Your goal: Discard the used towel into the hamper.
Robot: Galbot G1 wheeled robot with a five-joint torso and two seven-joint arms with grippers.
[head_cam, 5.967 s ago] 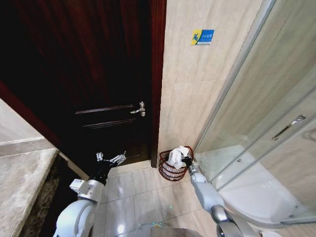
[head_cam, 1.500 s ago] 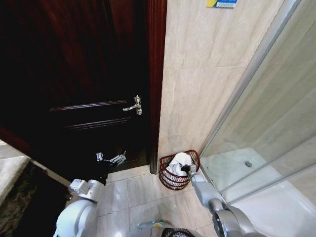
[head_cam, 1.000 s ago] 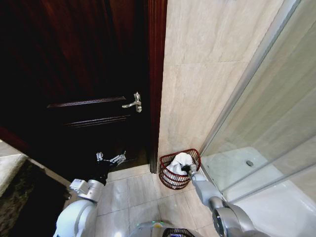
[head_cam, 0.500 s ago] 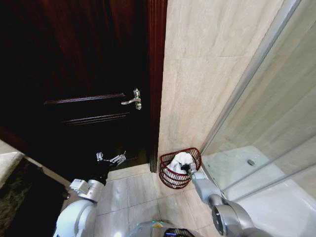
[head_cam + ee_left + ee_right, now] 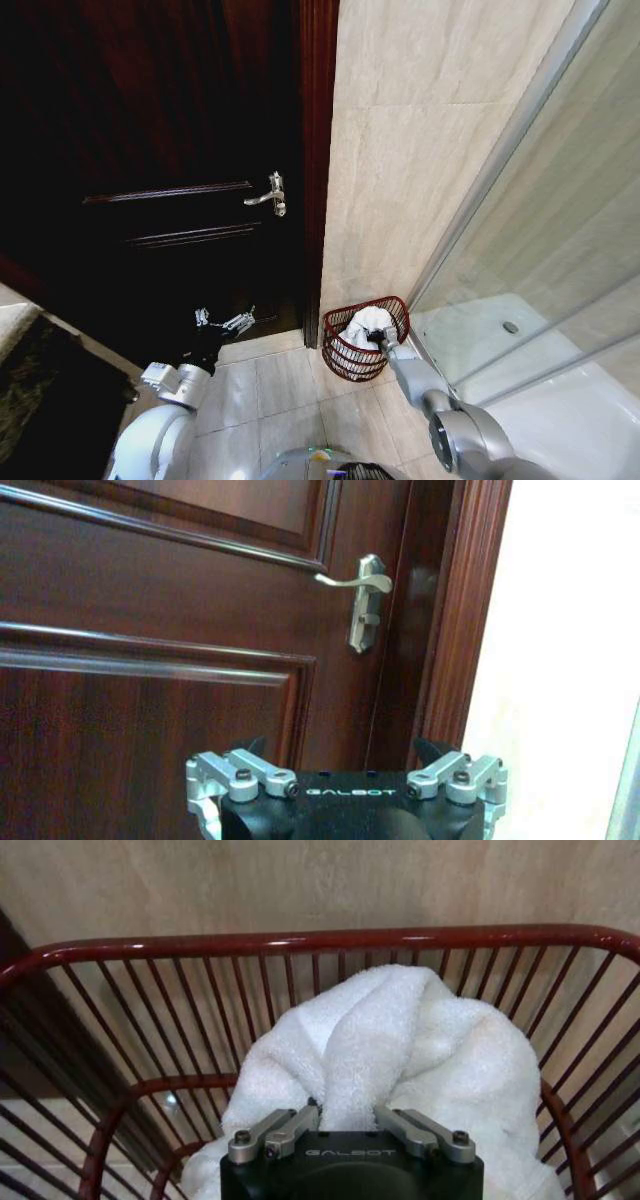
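Right gripper is pinched on a fold of the white terry towel, and the towel already sits inside the dark reddish-brown wire hamper. In the right wrist view the held ridge of cloth rises straight ahead of the gripper toward the hamper's far rim, with the bulk heaped ahead of and around the gripper and within the bars. In the head view the gripper is at the hamper's near rim, towel mounded in the middle of the basket.

Key relation: towel is directly in front of the right gripper and below rim level on most sides, so my read is that release alone finishes it; no reach left. Right arm is the only one near the hamper.

Left gripper hangs well to the hamper's left, in front of the dark wooden door; its fingers stand spread apart with nothing between them, facing the silver lever handle.

Versus 6 s ago: the head camera has shifted, so the hamper looks a bit further right and the blue wall sticker is out of frame. The left gripper holds the same place relative to the hamper; the right one has moved lower and is still clamped on the towel.
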